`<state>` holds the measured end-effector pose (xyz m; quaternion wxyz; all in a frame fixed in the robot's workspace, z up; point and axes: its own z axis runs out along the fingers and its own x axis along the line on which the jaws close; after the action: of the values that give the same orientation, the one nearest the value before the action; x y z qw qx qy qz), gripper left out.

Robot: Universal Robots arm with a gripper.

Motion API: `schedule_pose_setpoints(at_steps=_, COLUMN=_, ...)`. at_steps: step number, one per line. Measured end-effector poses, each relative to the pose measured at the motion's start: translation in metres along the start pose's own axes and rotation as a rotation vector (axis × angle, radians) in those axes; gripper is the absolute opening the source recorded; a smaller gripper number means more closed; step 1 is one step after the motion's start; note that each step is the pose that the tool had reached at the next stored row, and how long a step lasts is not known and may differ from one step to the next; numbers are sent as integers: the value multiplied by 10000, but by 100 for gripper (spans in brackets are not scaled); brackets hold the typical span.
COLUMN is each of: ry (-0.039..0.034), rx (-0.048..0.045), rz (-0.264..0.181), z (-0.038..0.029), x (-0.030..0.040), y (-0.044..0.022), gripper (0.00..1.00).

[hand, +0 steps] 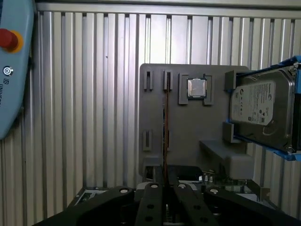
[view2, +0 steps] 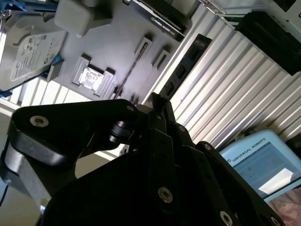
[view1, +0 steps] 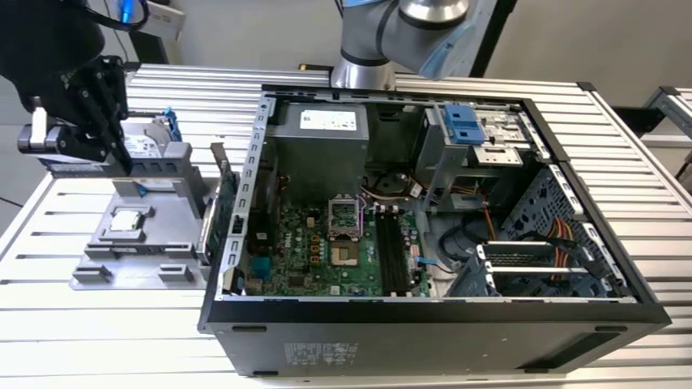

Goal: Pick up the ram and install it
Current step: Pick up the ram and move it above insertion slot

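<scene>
The claw (hand: 166, 178) hung clenched on a ram stick above the gray holder (hand: 193, 127), where another stood edge-up in its slot. Descending like that, the held stick might strike the thin edge and crack it.

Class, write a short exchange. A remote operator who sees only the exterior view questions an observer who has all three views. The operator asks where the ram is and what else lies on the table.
Operator: In the exterior view the pincer hangs in front of the grey holder. Where is the ram?
Observer: In the second wrist view one ram stick is in the pincer, and another stands on edge in a slot of the grey holder.
Operator: Is anything on the table beyond my picture's edge?
Observer: Yes. A pale blue teach pendant with a red button lies on the ribbed table, apart from the holder.
</scene>
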<state>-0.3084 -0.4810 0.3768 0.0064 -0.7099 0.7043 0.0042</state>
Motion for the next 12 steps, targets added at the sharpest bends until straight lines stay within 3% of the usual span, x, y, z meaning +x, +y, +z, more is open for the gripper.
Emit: schedule_pose_setpoints(at_steps=12, ry=2, rx=-7, rz=1, z=0, x=-3, y=-161, gripper=0)
